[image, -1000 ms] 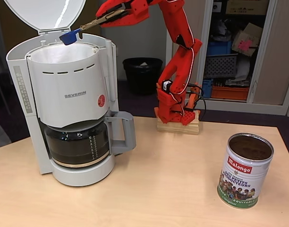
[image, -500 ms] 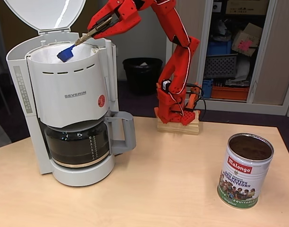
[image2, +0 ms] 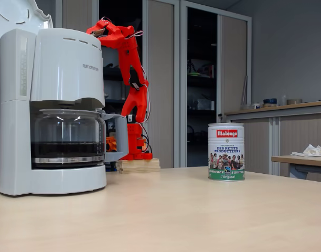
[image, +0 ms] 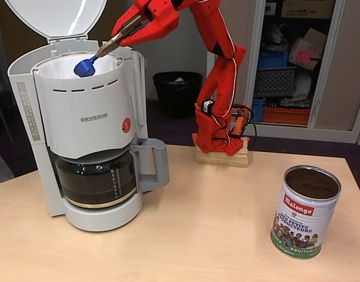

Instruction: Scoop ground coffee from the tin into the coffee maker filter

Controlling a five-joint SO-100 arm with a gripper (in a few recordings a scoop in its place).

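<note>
The white SEVERIN coffee maker (image: 86,117) stands at the left of the table with its domed lid (image: 56,17) up. The white paper filter (image: 57,68) lines its basket. My red gripper (image: 117,36) hangs over the basket's back right rim, shut on the handle of a blue scoop (image: 85,66). The scoop's bowl dips inside the filter, tilted down. The Malongo tin (image: 303,220) stands open at the front right, with dark ground coffee (image: 312,183) inside. From the side, the gripper (image2: 97,32) peeks over the coffee maker (image2: 61,79), far from the tin (image2: 226,152).
The glass carafe (image: 96,179) with its grey handle sits in the machine. My arm's wooden base (image: 222,155) is at the table's back edge. A black bin (image: 177,91) and an open cupboard (image: 286,59) stand behind. Bare tabletop (image: 215,223) lies between machine and tin.
The gripper lowered the blue scoop from above the basket rim into the filter, then turned it so its bowl tips downward.
</note>
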